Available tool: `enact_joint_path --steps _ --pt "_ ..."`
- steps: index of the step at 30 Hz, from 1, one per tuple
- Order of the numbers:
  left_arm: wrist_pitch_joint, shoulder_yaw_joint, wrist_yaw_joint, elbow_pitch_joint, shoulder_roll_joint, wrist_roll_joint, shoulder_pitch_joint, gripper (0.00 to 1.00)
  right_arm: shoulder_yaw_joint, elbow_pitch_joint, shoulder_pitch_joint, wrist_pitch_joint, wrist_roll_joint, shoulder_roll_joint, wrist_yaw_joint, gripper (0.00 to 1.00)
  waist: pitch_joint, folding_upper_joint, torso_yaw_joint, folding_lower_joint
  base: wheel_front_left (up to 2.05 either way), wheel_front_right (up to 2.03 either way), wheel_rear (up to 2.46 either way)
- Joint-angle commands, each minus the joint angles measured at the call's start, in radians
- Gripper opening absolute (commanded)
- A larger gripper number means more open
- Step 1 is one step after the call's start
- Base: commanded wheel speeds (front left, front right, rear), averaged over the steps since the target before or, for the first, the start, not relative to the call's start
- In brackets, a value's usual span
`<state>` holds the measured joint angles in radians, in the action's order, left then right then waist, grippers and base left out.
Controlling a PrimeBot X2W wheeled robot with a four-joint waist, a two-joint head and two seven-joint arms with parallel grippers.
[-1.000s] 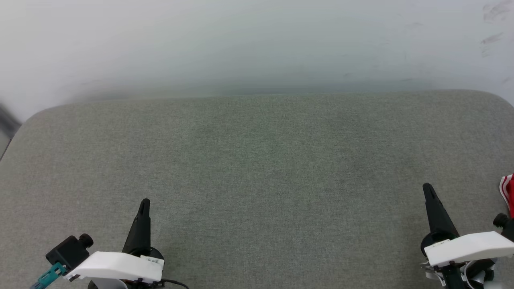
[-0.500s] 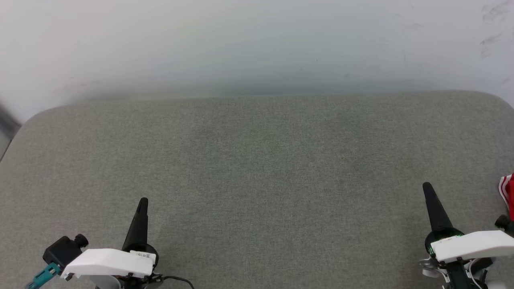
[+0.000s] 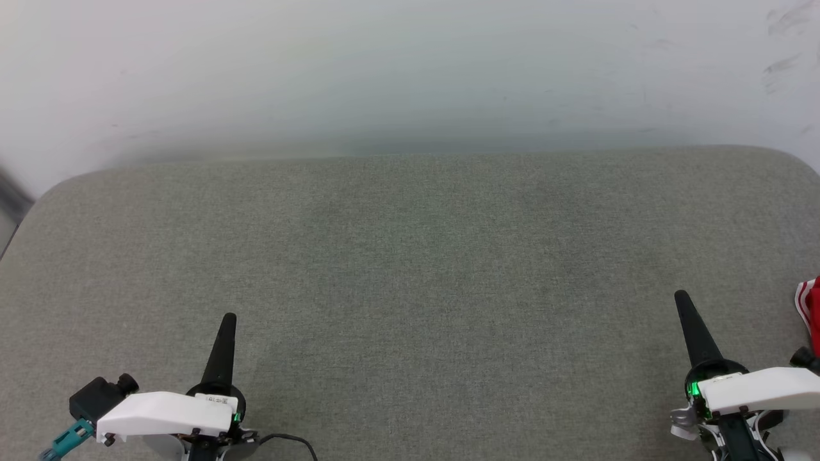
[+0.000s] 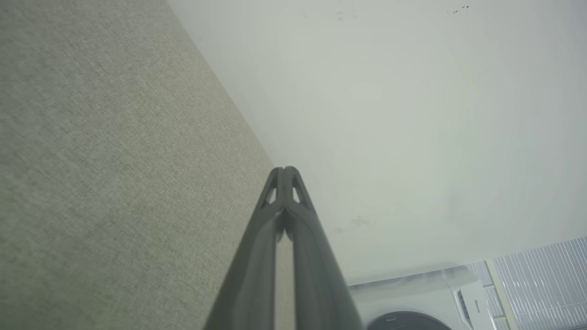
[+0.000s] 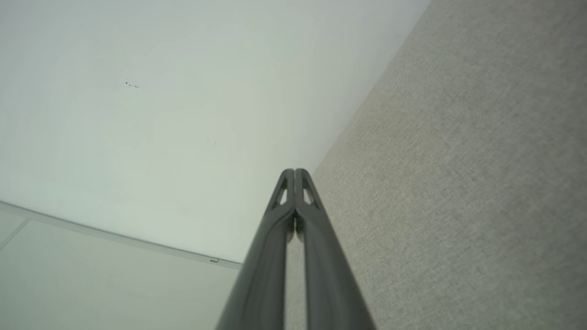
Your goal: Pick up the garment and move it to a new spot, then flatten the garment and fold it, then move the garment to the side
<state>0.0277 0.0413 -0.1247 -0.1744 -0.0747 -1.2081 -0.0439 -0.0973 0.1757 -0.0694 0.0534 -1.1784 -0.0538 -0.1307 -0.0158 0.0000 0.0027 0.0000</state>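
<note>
Left gripper by the cushion's near left corner, fingers pressed together, holding nothing. Right gripper by the near right corner, likewise closed and empty. Garment: a red-and-white sliver at the right edge, apart from that gripper. Wall behind.
</note>
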Motion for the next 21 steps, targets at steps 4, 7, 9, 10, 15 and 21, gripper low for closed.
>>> enact_joint_path --steps 4,7,9,10,15,21 --pt "-0.017 0.009 -0.006 -0.003 -0.001 -0.051 -0.025 0.0 -0.004 0.003 -0.024 0.007 -0.053 0.003 0.0 0.0 0.001 0.0 0.0 0.0 0.0 0.0 0.0" --pt "-0.024 0.012 -0.006 -0.008 -0.001 -0.078 -0.028 0.0 -0.005 0.007 -0.026 0.011 -0.081 0.003 0.0 0.0 0.002 0.0 0.0 0.0 0.0 0.0 0.0" --pt "-0.028 0.014 -0.006 -0.011 -0.001 -0.096 -0.031 0.0 -0.006 0.011 -0.027 0.014 -0.098 0.003 0.0 0.0 0.002 0.0 0.0 0.0 0.0 0.0 0.0" --pt "-0.031 0.015 -0.006 -0.013 0.0 -0.105 -0.032 0.0 -0.006 0.012 -0.027 0.016 -0.107 0.003 0.0 0.0 0.002 0.0 0.0 0.0 0.0 0.0 0.0" --pt "-0.043 0.019 -0.006 -0.021 0.001 -0.147 -0.035 0.0 -0.008 0.02 -0.029 0.021 -0.15 0.004 0.0 0.0 0.004 0.0 -0.001 0.0 0.0 0.0 0.0" --pt "-0.058 0.023 -0.006 -0.03 0.002 -0.195 -0.042 0.0 -0.01 0.03 -0.033 0.028 -0.201 0.004 0.0 0.0 0.005 0.0 -0.001 0.0 0.0 0.0 0.0"
